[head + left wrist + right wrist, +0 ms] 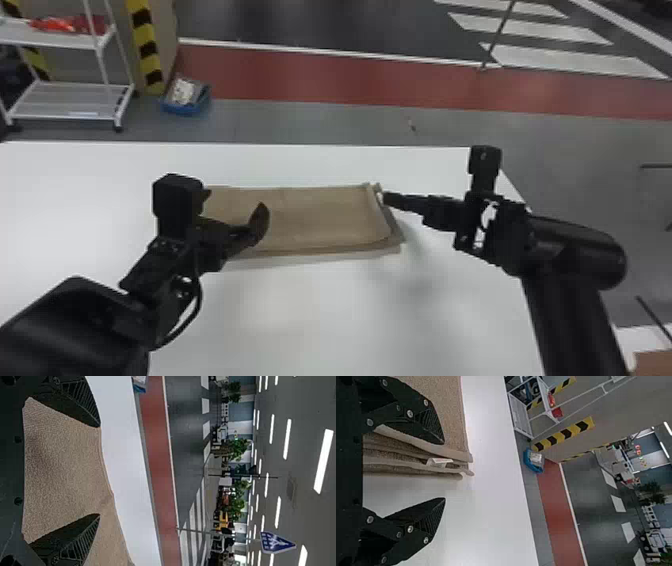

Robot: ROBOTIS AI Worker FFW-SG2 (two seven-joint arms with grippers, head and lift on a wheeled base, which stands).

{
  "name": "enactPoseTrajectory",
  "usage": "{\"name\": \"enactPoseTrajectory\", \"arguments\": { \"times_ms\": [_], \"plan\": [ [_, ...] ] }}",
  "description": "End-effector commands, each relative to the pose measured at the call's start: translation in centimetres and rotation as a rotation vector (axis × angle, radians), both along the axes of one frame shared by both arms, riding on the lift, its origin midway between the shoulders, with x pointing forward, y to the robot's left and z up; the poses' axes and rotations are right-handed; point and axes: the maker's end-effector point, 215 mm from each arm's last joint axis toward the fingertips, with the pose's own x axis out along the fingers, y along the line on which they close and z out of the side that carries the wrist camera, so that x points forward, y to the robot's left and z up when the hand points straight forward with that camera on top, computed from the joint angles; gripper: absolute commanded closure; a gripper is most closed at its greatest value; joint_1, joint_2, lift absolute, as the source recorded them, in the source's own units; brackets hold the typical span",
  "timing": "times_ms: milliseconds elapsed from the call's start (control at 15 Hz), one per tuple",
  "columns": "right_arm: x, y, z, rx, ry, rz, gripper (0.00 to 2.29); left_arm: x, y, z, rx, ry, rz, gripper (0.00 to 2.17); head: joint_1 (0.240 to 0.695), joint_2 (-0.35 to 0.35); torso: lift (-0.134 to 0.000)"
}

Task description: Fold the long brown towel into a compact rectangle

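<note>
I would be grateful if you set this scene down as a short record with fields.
Surface: flat white table
Main item: brown cloth towel, lying folded in layers
Detail: small white fabric label at the towel's layered right end
Left pincer: black, open, over the towel's left part
Right pincer: black, open, at the towel's right end
Background: blue open box on the floor beyond the table, beside a white metal shelf cart
</note>
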Motion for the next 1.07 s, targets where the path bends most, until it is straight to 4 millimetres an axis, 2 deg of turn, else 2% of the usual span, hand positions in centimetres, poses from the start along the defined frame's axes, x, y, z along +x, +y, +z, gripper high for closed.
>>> {"name": "enactPoseTrajectory", "arguments": {
  "times_ms": [0, 267, 400, 800, 867, 1000],
  "plan": [
    [0.3, 1.1, -0.7, 0.018, 0.026, 0.025, 0.47, 0.2, 0.5, 0.2, -0.009, -0.002, 0.006, 0.09, 0.695, -0.182, -0.128],
    [0.4, 1.9, -0.8, 0.02, 0.049, 0.043, 0.47, 0.3, 0.8, 0.3, -0.006, -0.004, 0.005, 0.09, 0.695, -0.16, -0.128],
    [-0.1, 2.0, -1.6, 0.017, 0.111, 0.05, 0.59, 0.3, 0.8, 0.3, -0.01, -0.003, 0.003, 0.09, 0.695, -0.158, -0.128],
    [-0.1, 2.3, -2.5, -0.01, 0.141, 0.063, 0.59, 0.3, 0.9, 0.7, -0.019, -0.005, 0.003, 0.09, 0.695, -0.152, -0.128],
    [-0.2, 2.4, -2.6, -0.01, 0.146, 0.064, 0.75, 0.2, 0.8, 0.7, -0.02, -0.004, 0.001, 0.09, 0.695, -0.151, -0.128],
    [-0.2, 2.5, -2.4, -0.001, 0.145, 0.067, 1.25, 0.3, 0.9, 0.7, -0.021, -0.005, 0.003, 0.09, 0.695, -0.15, -0.128]
  ]
}}
